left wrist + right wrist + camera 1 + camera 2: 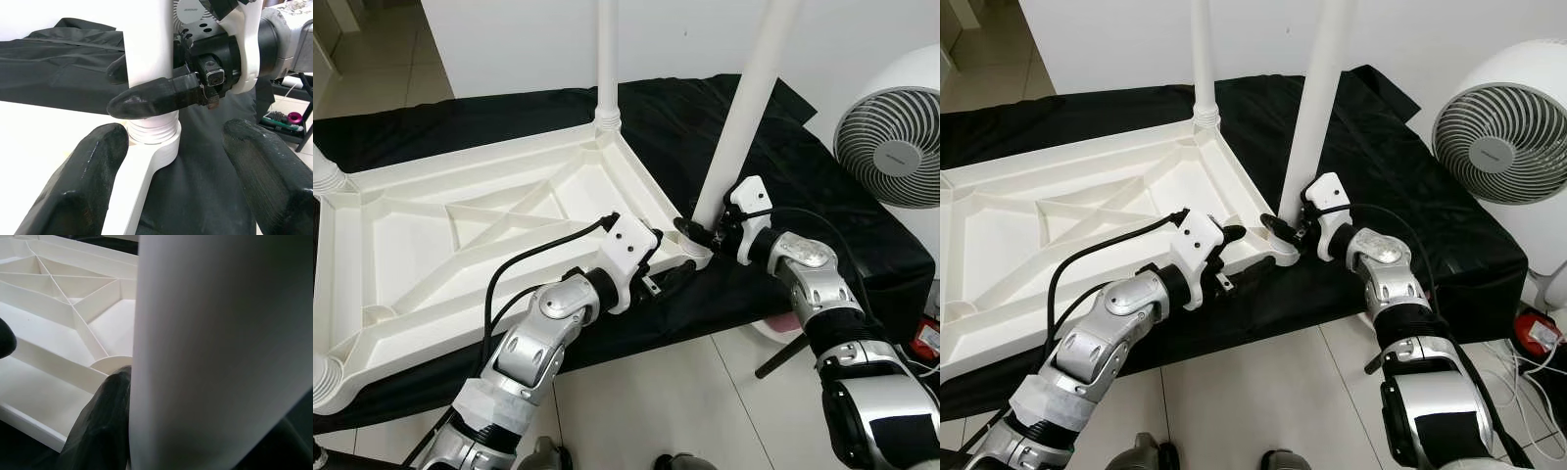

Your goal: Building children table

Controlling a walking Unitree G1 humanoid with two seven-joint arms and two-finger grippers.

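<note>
A: Tiled floor [636, 392], white wall, and a low platform under a black cloth [862, 245]. What lies on it?

B: The tabletop [411, 245], upside down with its ribs showing. Beside the platform on the robot's right stands a fan [898, 147].

A: And the legs?

B: One leg [607, 49] stands upright in the far corner. Stubs show at two corners on the left. The near leg [749, 98] sits in the socket [697, 253] at the corner nearest the robot, on the right.

A: Is that leg straight?

B: Yes. Its long axis stands upright, in line with the socket, and the foot meets the socket.

A: Who holds it?

B: The right gripper [710, 233], pinching the leg just above the socket; the left wrist view shows one black finger [156, 100] pressed across the leg's front and the other behind it.

A: And the left gripper [668, 278]?

B: Spread, holding nothing. It sits just beside the same corner, on the near side, with its fingers [83, 186] either side of the tabletop's edge below the socket.

A: So what does the next move turn on?

B: Probably the leg. It already stands upright in the socket, and the right arm is the one on it; the left looks placed to steady the corner.
</note>
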